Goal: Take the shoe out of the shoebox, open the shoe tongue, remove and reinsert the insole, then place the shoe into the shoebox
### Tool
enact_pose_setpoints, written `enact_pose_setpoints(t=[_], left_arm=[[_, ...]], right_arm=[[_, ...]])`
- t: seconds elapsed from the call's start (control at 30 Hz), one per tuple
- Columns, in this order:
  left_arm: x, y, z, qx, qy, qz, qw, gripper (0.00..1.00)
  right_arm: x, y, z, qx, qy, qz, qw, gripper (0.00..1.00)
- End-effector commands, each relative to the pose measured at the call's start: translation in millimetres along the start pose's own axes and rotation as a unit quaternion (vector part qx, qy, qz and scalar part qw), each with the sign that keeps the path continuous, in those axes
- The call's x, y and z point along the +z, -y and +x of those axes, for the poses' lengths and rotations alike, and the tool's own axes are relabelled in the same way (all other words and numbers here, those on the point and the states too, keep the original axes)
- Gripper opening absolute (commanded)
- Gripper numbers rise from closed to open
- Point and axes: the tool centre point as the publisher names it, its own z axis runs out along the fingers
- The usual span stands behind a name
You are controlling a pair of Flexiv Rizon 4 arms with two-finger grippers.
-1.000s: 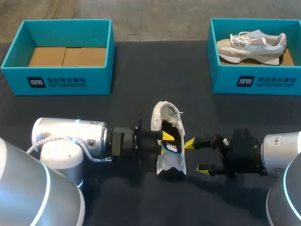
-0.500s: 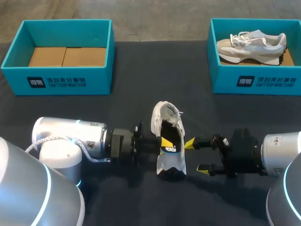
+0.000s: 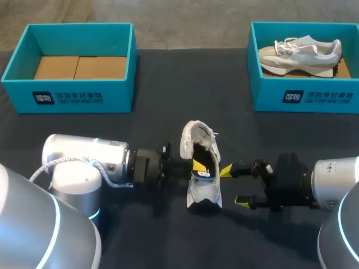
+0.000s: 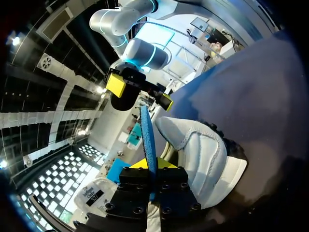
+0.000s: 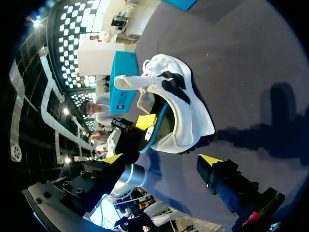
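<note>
One white lace-up sneaker [image 3: 205, 193] with a black side patch lies on the dark desk [image 3: 112, 129] between the two arms, well apart from both boxes. One blue-edged insole [image 4: 148, 140] stands on edge at the sneaker's opening, clamped between the left fingers [image 4: 166, 164]. The left wrist view shows this pinch plainly; the head view gives only a yellow tip there. The right fingers [image 5: 208, 160] are spread apart, just beside the sneaker. The left teal cardboard shoebox [image 3: 78, 98] holds brown card. The right teal cardboard shoebox [image 3: 314, 98] holds a beige sneaker [image 3: 300, 56], shown in the head view.
</note>
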Motion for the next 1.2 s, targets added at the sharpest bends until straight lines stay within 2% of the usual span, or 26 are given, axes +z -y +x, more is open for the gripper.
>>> enact_pose_setpoints(t=[0.03,0.3,0.33,0.37,0.4,0.67,0.73,0.8,1.0,1.07,1.1,1.13,1.2], left_arm=[[4,-8,1.8,0.0,-0.001,-0.004,1.0,0.0],[2,-9,1.7,-0.002,0.001,-0.004,1.0,0.0],[2,-7,1.4,-0.002,0.001,-0.003,1.0,0.05],[1,-5,0.8,-0.002,0.002,-0.001,1.0,0.36],[0,-3,0.4,-0.001,0.003,0.0,1.0,0.38],[-6,11,-3.7,0.0,0.019,0.006,1.0,0.36],[-6,15,-4.9,0.001,0.021,0.012,1.0,0.34],[-7,19,-6.2,0.002,0.022,0.014,1.0,0.27],[-7,21,-7.9,0.004,0.023,0.018,1.0,0.27],[-7,22,-7.9,0.004,0.023,0.019,1.0,0.23],[-7,22,-7.8,0.004,0.022,0.019,1.0,0.15],[-7,23,-7.7,0.005,0.021,0.019,1.0,0.0],[-7,23,-7.5,0.005,0.019,0.021,1.0,0.0]], right_arm=[[1,1.0,2.1,0.001,0.004,-0.001,1.0,1.0],[1,1.0,2.1,0.001,0.004,-0.001,1.0,1.0],[1,1.0,2.1,0.001,0.004,-0.001,1.0,1.0],[1,1.0,2.1,0.001,0.004,-0.001,1.0,1.0],[1,1.0,2.1,0.001,0.004,-0.001,1.0,1.0],[1,1.0,2.1,0.001,0.004,-0.001,1.0,1.0],[1,1.0,2.1,0.001,0.004,-0.001,1.0,1.0],[1,1.0,2.1,0.001,0.004,-0.001,1.0,1.0],[1,1.0,2.1,0.001,0.004,-0.001,1.0,1.0],[1,1.0,2.1,0.001,0.004,-0.001,1.0,1.0],[1,1.0,2.1,0.001,0.004,-0.001,1.0,1.0],[1,1.0,2.1,0.001,0.004,-0.001,1.0,1.0],[1,1.0,2.1,0.001,0.004,-0.001,1.0,1.0]])
